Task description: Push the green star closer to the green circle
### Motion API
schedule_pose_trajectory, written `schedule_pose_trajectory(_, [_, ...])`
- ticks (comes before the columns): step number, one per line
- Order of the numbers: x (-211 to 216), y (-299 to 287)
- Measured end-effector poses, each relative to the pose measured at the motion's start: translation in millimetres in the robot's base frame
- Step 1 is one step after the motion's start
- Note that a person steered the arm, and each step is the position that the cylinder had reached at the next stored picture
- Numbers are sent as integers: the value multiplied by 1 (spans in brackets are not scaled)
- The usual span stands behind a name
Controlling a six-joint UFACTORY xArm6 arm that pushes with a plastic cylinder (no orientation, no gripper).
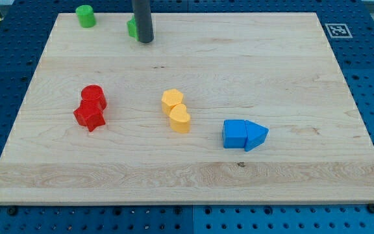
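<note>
My tip is down at the frame's upper left, tight against the green star, mostly hidden behind the rod. The green circle sits apart, further left. Red, yellow and blue pairs lie mid-bench.

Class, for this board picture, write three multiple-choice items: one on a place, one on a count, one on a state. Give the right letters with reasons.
1. Where is the green circle?
A. the view's top left
B. the view's bottom right
C. the board's middle

2. How many red blocks are there?
A. one
B. two
C. four

3. How do the two yellow blocks lie?
A. far apart
B. stacked
C. touching side by side

Answers:
1 A: it sits near the wooden board's top left corner, left of my tip and the partly hidden green star.
2 B: a red cylinder and a red star.
3 C: the yellow hexagon meets the yellow heart.
</note>
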State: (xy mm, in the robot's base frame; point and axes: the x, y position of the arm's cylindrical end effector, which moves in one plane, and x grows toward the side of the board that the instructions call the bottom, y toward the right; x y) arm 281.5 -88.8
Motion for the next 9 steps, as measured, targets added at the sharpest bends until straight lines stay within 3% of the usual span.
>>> schedule_pose_trajectory(3, [17, 41])
schedule_pose_trajectory(6, [-24, 21])
schedule_pose_trajectory(9, [-30, -8])
